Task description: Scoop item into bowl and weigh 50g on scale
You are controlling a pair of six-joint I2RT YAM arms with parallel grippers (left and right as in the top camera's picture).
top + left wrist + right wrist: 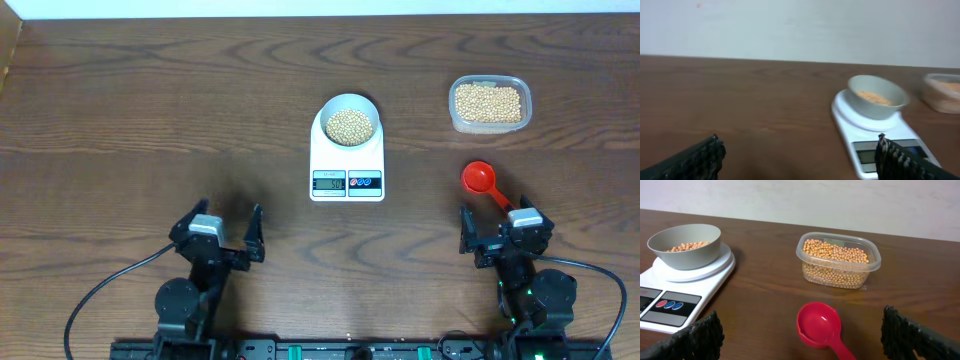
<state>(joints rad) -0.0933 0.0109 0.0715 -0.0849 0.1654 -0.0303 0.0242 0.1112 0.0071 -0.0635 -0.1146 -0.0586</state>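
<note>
Currently both claws are spread wide and empty: left gripper (222, 228) hovers over bare table (130, 120) at near left. Right gripper (493, 228) is near right, with the red scoop (478, 178) lying just ahead of it, its handle end close to one finger.

Soybeans (349, 126) are already in the white bowl (687, 252), which sits on the far end of the scale (347, 165), mid-table. The rest are in the clear tub (877, 260) at far right.

Display digits are unreadable, so I can't tell how close we are to target.

My read is that the step is trim-to-weight. Grab the scoop by the handle with the right claw and add partial scoops. Tip slowly and keep off the bowl and scale while the reading settles.

Count:
- 2 grippers
- 1 scoop
- 1 bowl
- 1 scale
- 1 tub
- beans: too many to count
</note>
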